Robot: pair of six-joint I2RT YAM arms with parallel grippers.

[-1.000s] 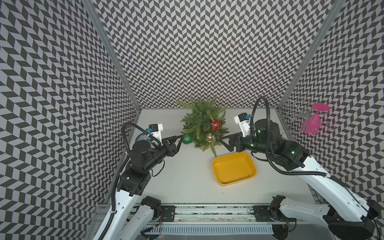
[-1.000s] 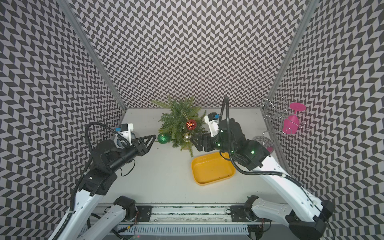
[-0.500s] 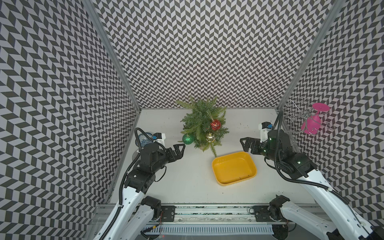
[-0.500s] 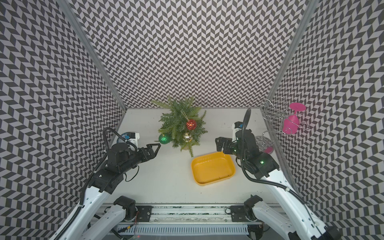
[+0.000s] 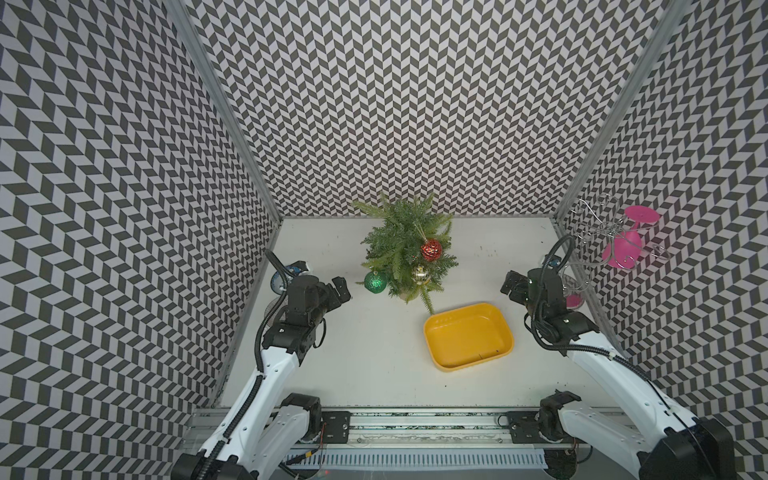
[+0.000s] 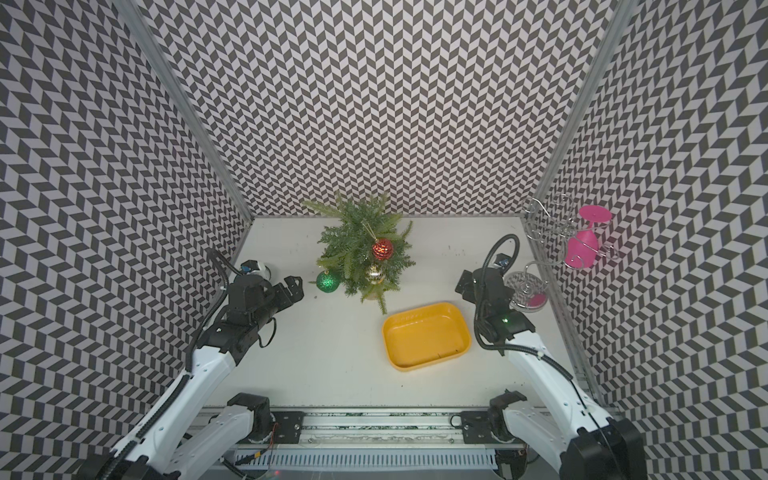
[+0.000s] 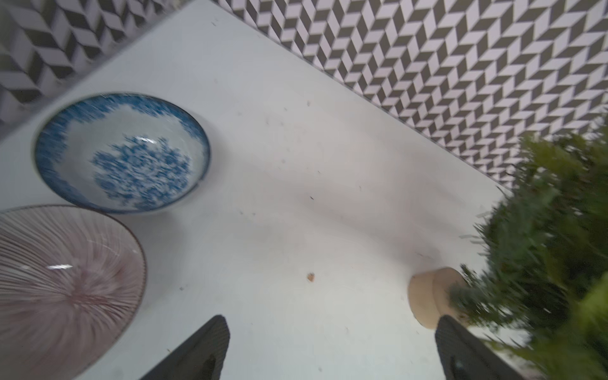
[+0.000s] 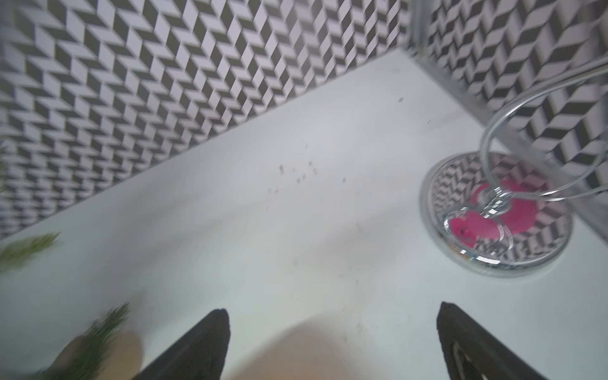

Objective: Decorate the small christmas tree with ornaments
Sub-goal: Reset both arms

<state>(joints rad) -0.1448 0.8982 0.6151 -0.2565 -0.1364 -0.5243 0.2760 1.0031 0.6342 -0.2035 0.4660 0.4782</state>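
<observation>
The small green artificial tree with feathery branches and a pale round base [image 5: 405, 249] stands upright near the back of the white table [image 5: 365, 357]; a glittery red bauble [image 5: 431, 249] and a gold bauble [image 5: 420, 275] hang on its front; a green bauble [image 5: 375, 281] sits at its edge, near the left gripper [image 5: 342, 289], whose jaws gape wide, holding nothing; the right gripper [image 5: 510, 286], well apart from the tree, is equally wide and empty; a yellow plastic tray [image 5: 468, 336] lies near the tree.
</observation>
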